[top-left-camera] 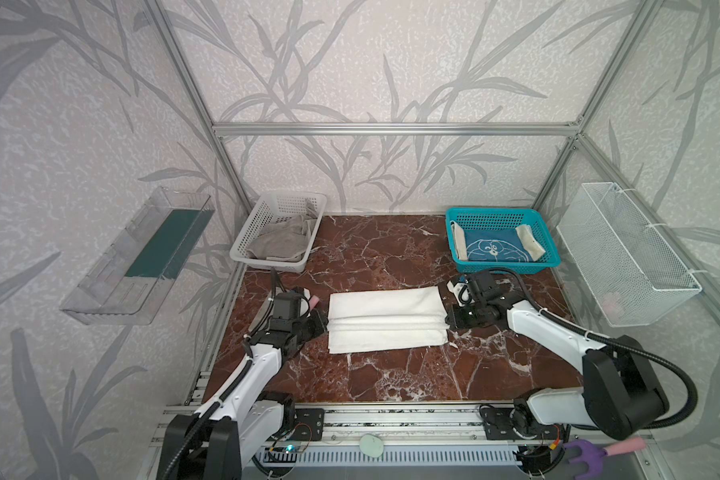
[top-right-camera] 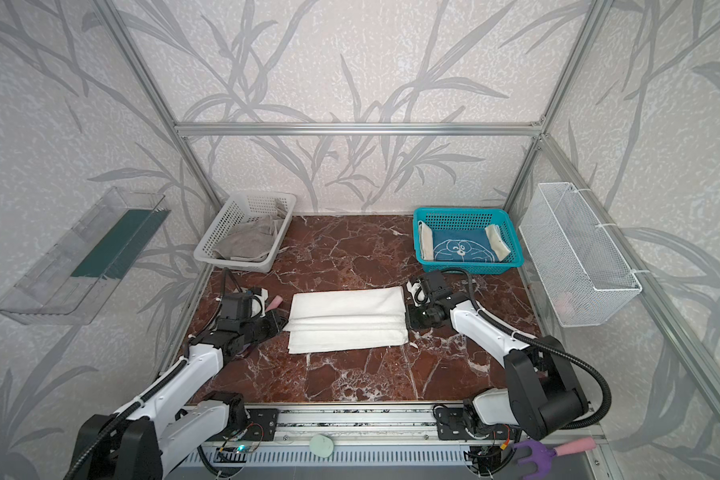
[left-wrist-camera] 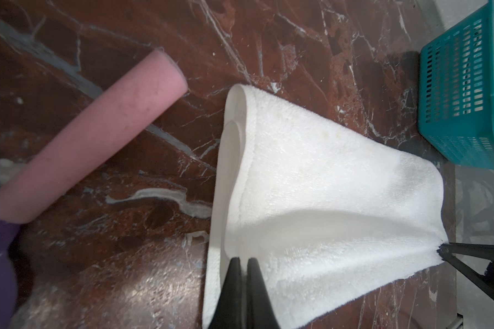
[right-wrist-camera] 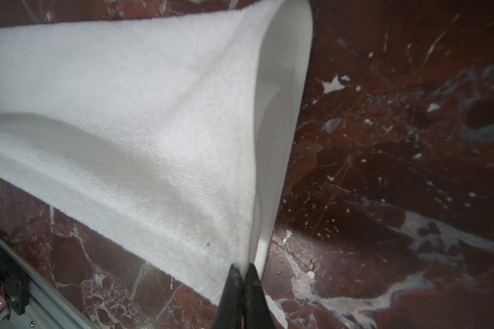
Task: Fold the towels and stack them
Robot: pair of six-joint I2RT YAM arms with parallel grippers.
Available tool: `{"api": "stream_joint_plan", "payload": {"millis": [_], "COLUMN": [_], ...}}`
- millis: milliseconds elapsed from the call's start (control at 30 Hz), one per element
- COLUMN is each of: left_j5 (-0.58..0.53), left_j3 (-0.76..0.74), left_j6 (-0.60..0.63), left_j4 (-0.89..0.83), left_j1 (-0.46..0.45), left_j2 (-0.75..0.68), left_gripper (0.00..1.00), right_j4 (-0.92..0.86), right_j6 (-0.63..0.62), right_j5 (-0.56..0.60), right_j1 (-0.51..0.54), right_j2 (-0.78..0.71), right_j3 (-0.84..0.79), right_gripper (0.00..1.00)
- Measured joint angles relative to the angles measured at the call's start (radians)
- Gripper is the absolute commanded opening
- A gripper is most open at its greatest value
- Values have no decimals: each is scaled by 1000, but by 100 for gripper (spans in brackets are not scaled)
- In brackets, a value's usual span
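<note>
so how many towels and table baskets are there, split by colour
white towel: 1
grey towel: 1
blue-and-cream towel: 1
white basket: 1
teal basket: 1
total: 5

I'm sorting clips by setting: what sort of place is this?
Likely a robot test cell: an aluminium frame with leaf-print walls boxes in a marble-look tabletop, and the left arm and right arm are mounted on a rail at its front.

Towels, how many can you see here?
3. The white towel lies on the table, the grey towel sits in the white basket, and the blue towel lies in the teal basket. More could hide under them.
</note>
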Motion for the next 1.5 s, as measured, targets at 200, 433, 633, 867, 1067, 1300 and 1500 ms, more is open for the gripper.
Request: {"api": "stream_joint_plan", "payload": {"millis": [200, 433, 633, 867, 1067, 1300, 1500], "left_j5": [-27, -37, -62, -124, -170, -191, -168], "left_j3": [18, -46, -51, -11, 64, 341, 420], "left_j6": [-41, -132, -162, -161, -155, -167, -229], "left_j4": [-87, -84, -107, -194, -191, -76, 83], "left_j1": [-24, -33, -29, -28, -99, -430, -610], "left_j2": [-31, 35, 71, -106, -95, 297, 555], "left_gripper": [0, 4, 40, 34, 29, 29, 30], "right_j4": [-51, -33, -70, -215, -219, -148, -107], "right_j6": [-2, 17, 29, 42, 44, 39, 23], "right_j5": [-4, -55, -48, -9, 21, -12, -60], "right_j1": [0, 2, -2, -3, 10, 111, 73], "right_j2": [-72, 29, 35, -135, -103, 201, 453], "right_j3": [11, -86, -87, 26, 140, 324, 386], "right_gripper": [0, 8, 47, 52, 41, 45, 47]}}
